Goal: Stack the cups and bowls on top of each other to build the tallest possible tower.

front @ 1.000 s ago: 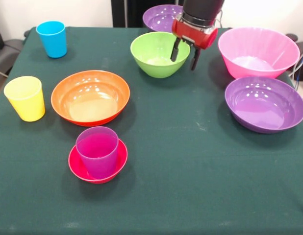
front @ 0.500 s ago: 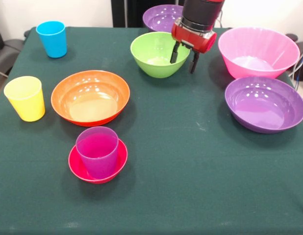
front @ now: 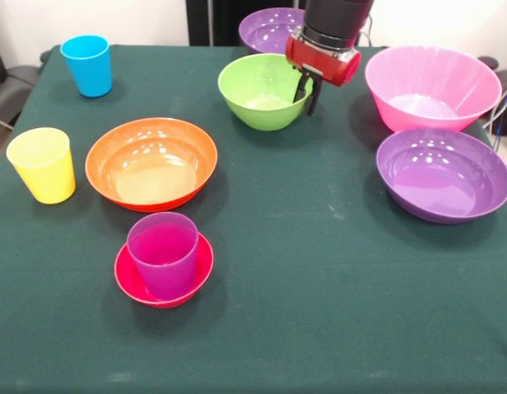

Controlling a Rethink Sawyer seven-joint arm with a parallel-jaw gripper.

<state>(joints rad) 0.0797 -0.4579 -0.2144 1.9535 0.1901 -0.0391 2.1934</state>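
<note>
My gripper (front: 308, 102) hangs at the right rim of the lime green bowl (front: 255, 92), its two fingers drawn together on that rim. A purple cup (front: 162, 254) stands upright inside the small red bowl (front: 129, 281) near the front left; that pair is the only tower. The yellow cup (front: 42, 164) and the blue cup (front: 87, 66) stand alone on the left. A wide orange bowl (front: 151, 162) lies between them and the middle. On the right are the big pink bowl (front: 432, 86) and a purple bowl (front: 443, 175); another purple bowl (front: 266, 29) sits behind the green one.
A dark green cloth (front: 319, 271) covers the table. The arm's black and red wrist (front: 327, 41) comes down between the green and pink bowls, partly hiding the back purple bowl.
The gripper's fingers, spread apart astride the green bowl's right rim a second ago, have closed together on it. The gripper has risen slightly. The bowls and cups have not moved.
</note>
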